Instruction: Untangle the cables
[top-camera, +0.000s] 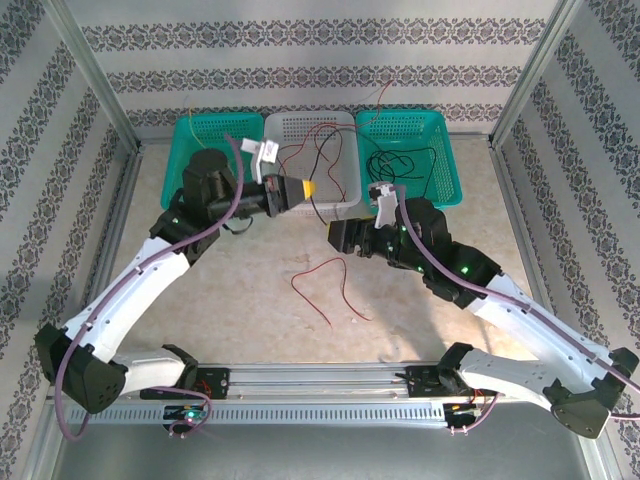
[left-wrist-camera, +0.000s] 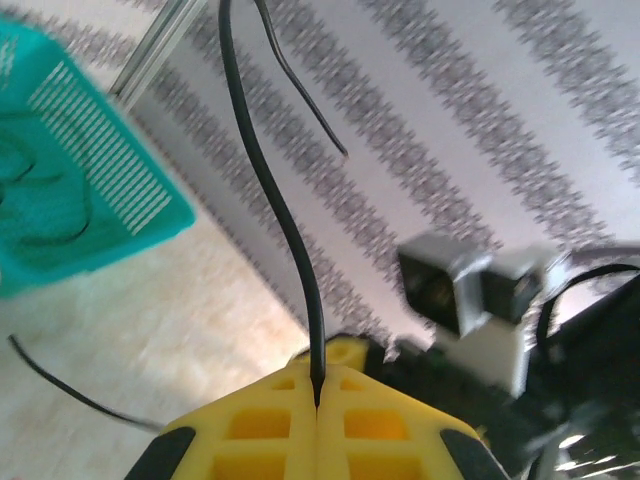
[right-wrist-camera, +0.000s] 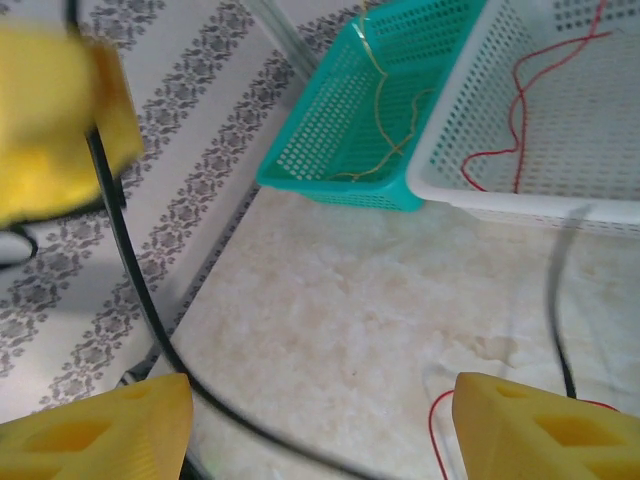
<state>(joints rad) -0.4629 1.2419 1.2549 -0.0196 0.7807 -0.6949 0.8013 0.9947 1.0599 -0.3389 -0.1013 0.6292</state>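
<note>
My left gripper (top-camera: 310, 188) (left-wrist-camera: 318, 400) is shut on the black cable (left-wrist-camera: 270, 190), which rises from between the yellow fingers. That cable (right-wrist-camera: 125, 250) hangs down and sweeps past the left finger of my right gripper (top-camera: 333, 238) (right-wrist-camera: 320, 400), which is open and pinches nothing. More of the black cable (top-camera: 400, 165) lies coiled in the right green basket (top-camera: 452, 175). One red cable (top-camera: 330, 285) lies loose on the table between the arms. Another red cable (top-camera: 312, 148) (right-wrist-camera: 515, 110) sits in the white basket (top-camera: 345, 195). The yellow cable (right-wrist-camera: 380, 110) rests in the left green basket (top-camera: 182, 150).
Three baskets stand in a row against the back wall. Metal frame posts (top-camera: 95, 80) flank the table on both sides. Purple arm cables (top-camera: 215, 225) run along both arms. Bare tabletop (top-camera: 250, 300) lies in front of the baskets.
</note>
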